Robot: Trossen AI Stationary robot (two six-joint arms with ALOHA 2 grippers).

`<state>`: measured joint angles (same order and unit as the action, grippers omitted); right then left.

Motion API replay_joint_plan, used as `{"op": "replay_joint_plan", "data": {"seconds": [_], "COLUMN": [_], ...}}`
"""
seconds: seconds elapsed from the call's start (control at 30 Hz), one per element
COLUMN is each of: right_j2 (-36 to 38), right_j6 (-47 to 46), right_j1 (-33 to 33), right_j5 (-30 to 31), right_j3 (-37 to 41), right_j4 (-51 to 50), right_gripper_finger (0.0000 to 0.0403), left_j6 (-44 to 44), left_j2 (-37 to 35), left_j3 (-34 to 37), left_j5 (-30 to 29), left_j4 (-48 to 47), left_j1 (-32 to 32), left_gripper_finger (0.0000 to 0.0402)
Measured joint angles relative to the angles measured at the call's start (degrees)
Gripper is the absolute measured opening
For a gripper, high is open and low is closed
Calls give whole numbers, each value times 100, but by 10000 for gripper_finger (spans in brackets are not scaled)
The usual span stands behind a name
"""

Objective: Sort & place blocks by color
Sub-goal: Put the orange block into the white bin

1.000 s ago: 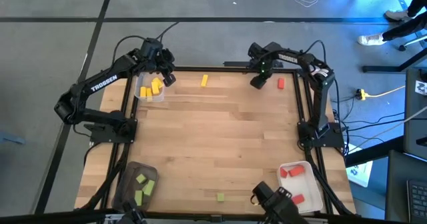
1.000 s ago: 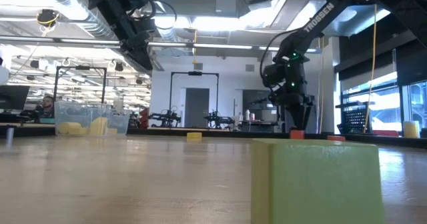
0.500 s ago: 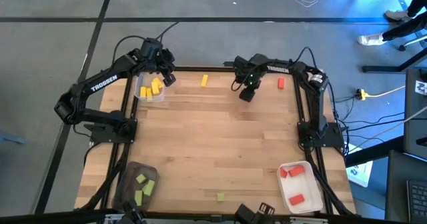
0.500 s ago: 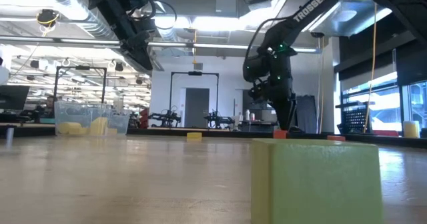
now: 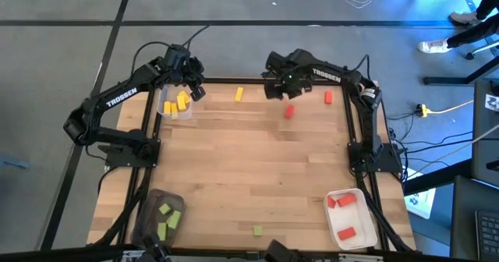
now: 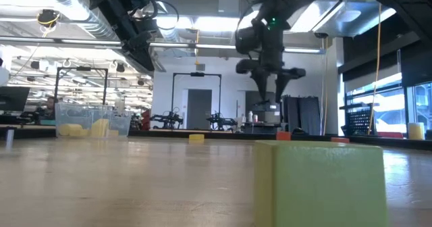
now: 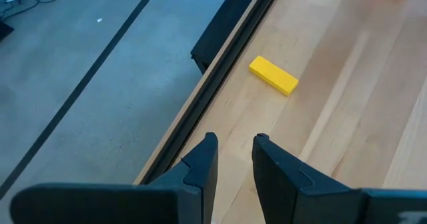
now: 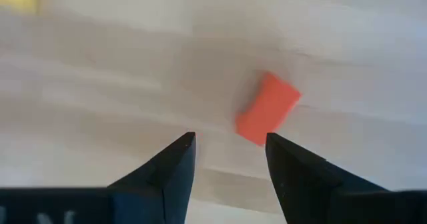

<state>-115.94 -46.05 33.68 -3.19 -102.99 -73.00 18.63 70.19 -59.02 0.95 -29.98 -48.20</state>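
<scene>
Right tool (image 5: 274, 90) hovering open, empty, upper centre, small red rectangular block (image 5: 288, 111) lying below-right on wooden tabletop (image 5: 249, 168). Left tool (image 5: 195, 90) hanging narrowly parted, empty, upper left.

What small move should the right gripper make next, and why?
Probably lower straight onto the red block and close. The right gripper hangs above the table with open, empty jaws, and this block lies loose on the wood just ahead of them, far from the white tray holding other red blocks.

A clear tray (image 5: 166, 106), a dark tray (image 5: 153, 209) and a white tray (image 5: 360, 223) sit on the wooden table (image 5: 242, 168).
</scene>
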Motion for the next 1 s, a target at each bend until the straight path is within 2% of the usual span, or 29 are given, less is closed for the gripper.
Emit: {"op": "replay_joint_plan", "data": {"seconds": [0.13, 0.23, 0.33, 0.47, 0.57, 0.7, 1.0], "right_j2": [0, 0, 0, 0, 0, 0, 2], "right_j6": [-1248, -1891, -2220, -2435, -2424, -2428, -2115], "right_j1": [-9, -2, 61, 118, 144, 146, 143], "right_j5": [169, 60, -161, -251, -251, -253, -272], "right_j3": [76, 431, 840, 1327, 1641, 1798, 1533], "right_j4": [69, 75, 361, 1171, 1727, 1862, 2201], "right_gripper_finger": [184, 184, 184, 184, 184, 184, 184], "left_j6": [3, 181, 676, 1192, 1660, 2007, 1951], "left_j2": [0, 0, 0, -2, -2, -2, -2], "left_j3": [0, 0, 0, 0, 0, 0, 0], "left_j5": [0, 68, 651, 1775, 2156, 2396, 2390], "left_j4": [0, 0, 2, 2, 63, 198, 221], "left_j1": [0, 0, 0, -2, -7, -4, -7], "left_gripper_finger": [82, 82, 82, 82, 82, 82, 82]}}
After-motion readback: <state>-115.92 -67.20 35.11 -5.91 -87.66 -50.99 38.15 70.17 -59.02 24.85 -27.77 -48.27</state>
